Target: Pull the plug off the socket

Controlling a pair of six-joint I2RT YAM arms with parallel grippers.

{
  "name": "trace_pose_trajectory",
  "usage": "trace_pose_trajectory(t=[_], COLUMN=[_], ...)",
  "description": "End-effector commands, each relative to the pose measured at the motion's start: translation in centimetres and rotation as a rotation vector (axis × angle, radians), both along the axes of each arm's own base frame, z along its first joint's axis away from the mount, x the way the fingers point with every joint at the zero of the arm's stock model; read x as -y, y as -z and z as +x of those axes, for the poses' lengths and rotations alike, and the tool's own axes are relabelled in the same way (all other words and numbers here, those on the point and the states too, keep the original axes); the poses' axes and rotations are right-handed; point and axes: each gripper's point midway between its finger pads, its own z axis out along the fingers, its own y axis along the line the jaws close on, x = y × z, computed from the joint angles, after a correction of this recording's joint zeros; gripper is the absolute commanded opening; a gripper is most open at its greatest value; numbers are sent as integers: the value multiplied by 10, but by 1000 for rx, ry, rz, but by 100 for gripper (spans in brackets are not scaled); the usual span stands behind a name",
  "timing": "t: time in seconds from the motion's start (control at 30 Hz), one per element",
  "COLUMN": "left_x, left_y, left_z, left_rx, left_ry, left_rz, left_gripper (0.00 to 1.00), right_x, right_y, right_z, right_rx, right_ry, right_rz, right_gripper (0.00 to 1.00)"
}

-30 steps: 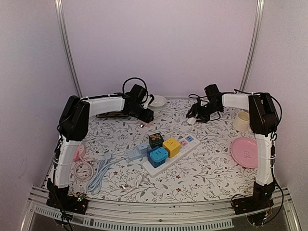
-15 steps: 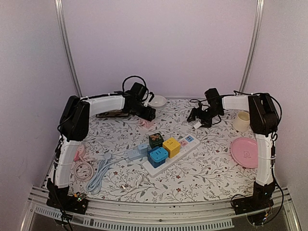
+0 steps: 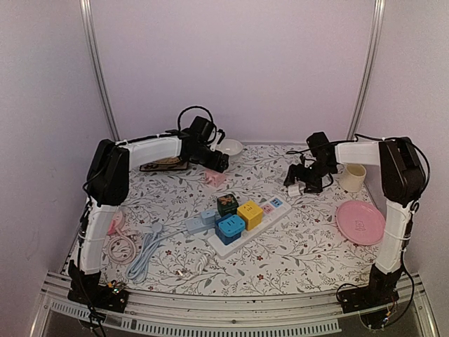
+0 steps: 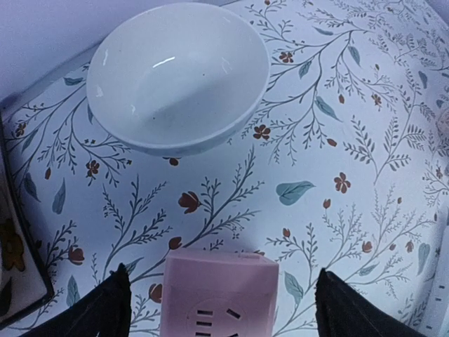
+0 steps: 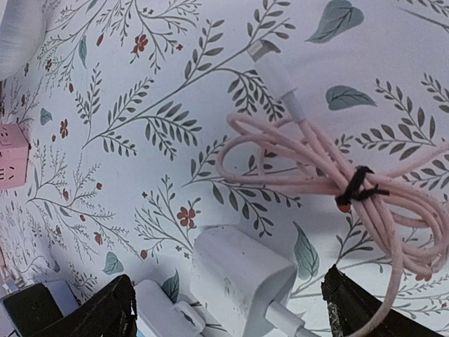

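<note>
Nearest us, the strip (image 3: 249, 221) carries a blue cube and a yellow cube, both seated; a dark cube stands on the table behind it. Farther back, the left gripper (image 4: 224, 307) hangs spread wide over a pink cube (image 3: 215, 178) lying loose, pinching nothing. The right gripper (image 5: 235, 309), jaws wide too, sits over a loose charger (image 5: 242, 277) and its cable (image 5: 330, 175). Danger: a finger could snag that cable, and tugging a seated cube may lift the unheld strip. Farthest, the bowl (image 4: 179, 74) could get nudged.

no legible text, no readable labels
</note>
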Motion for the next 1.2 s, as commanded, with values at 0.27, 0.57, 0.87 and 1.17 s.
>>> trace_pose_trajectory(t=[0.27,0.57,0.87,1.17], left_x=[-16,-21,-13,-7], left_y=[-66,-77,-68,-68], left_z=[-28,-77,-131,-153], left_rx=[86,75,38,31], left_ry=[-13,15,68,84], left_rz=[-56,-96,-95,-93], left_gripper=[91,91,91,91], right_x=[24,-24,-111,-143], right_y=[-37,-74,-96,-94], right_z=[-36,-70,-130,-158], right_rx=[71,210,358,466], right_ry=[40,-138,-418,-514], right_rz=[-61,-108,-37,-42], right_gripper=[95,95,95,94])
